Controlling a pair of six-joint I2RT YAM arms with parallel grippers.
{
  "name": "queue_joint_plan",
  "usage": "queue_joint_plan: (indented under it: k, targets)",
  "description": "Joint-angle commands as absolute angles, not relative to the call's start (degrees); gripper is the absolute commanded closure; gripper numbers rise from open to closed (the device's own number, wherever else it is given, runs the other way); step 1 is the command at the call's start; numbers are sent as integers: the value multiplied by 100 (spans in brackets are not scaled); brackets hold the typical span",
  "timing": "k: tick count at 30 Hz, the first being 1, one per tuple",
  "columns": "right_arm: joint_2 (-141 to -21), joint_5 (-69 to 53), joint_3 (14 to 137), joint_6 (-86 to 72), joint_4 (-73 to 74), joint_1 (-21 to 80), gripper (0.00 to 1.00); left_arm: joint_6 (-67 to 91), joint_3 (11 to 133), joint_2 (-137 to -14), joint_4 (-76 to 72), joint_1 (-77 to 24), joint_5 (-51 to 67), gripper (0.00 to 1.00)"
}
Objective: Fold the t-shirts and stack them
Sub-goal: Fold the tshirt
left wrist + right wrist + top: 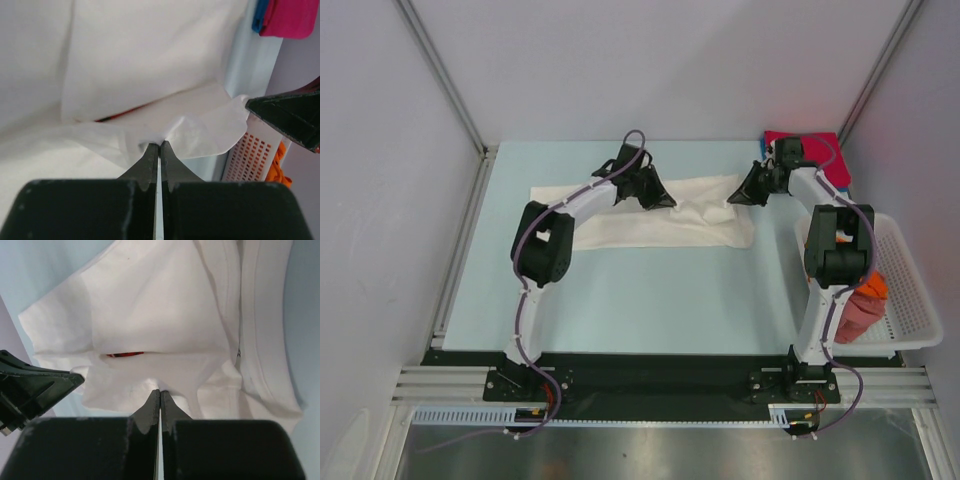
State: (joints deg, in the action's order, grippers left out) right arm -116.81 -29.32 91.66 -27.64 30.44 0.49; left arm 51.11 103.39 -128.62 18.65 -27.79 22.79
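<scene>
Top external: white tee (660,228) lies sideways across the middle of the table (620,300), partly folded. Both arms reach to its middle, grippers near each other over the tee's right half.

L gripper (159,146) is pressed together on a pucker of white cloth. Left wrist view shows fabric bunched right at the tips, so it's pinching the tee, not just touching it. R gripper (160,392) is the same: tips nipped on a small tent of cloth in right wrist view. Each wrist cam sees the other gripper just beside it, so the 2 pinch pts sit close together. That's prob so the cloth lifts evenly and carries over as a straight fold w/o sagging. A sliver of red print (125,354) peeks from under a flap, so the logo is mostly tucked inside.

Other tees: red tee (815,140) and blue tee (259,15) sit at the far right corner, apparently folded; likely the stack spot. Basket (910,290) at right holds orange tee (875,285) and pinkish-red tee (855,318), not yet folded.

Judgement: mid-fold on the white tee, task approx halfway. Next pull needs both grips moving together, else the cloth skews.
</scene>
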Motion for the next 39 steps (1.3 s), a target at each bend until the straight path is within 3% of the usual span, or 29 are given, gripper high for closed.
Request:
queue_joint_plan:
  k: [1,21,39]
  targets:
    - [-12023,-3199,9824,-2848,3278,44,100,5475,10748,-13165,1697,-2611,2505,100]
    - [-13060,-3471,11328,-2900,3436,-220,100,6082,11856,-13860,1345,-2399,2733,97]
    - [-13570,-3814,12251,-3217,3322,-220,100,6047,11962,-13693,1450,-2206,2663,97]
